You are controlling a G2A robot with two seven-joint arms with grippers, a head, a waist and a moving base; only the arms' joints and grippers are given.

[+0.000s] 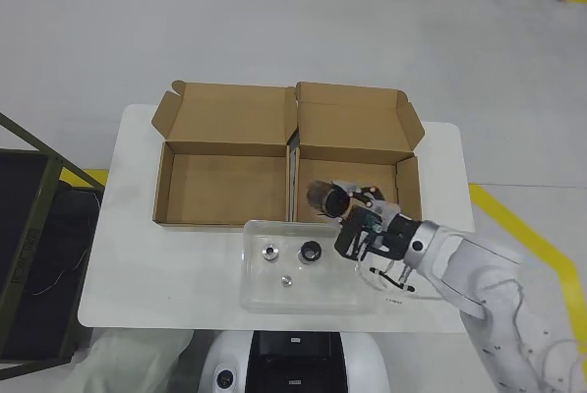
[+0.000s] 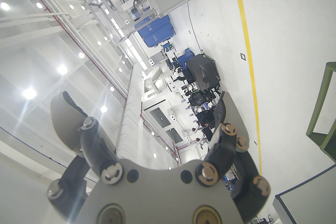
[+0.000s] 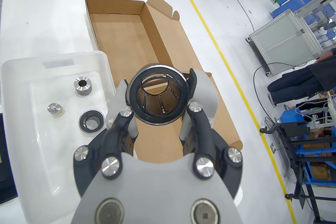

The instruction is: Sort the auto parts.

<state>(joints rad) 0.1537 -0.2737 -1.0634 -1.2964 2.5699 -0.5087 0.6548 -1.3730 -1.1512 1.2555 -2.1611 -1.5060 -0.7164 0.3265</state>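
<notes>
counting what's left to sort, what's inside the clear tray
Three parts: a steel bushing, a black ring and a small cap. The tray corner beneath the right gripper, which holds a bearing, is covered.

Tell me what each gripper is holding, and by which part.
The right gripper holds a hollow metal cylinder by its outer wall, one finger on each side, near one end. The left gripper is open and holds nothing.

White arm, grey pincer, silver screws
</notes>
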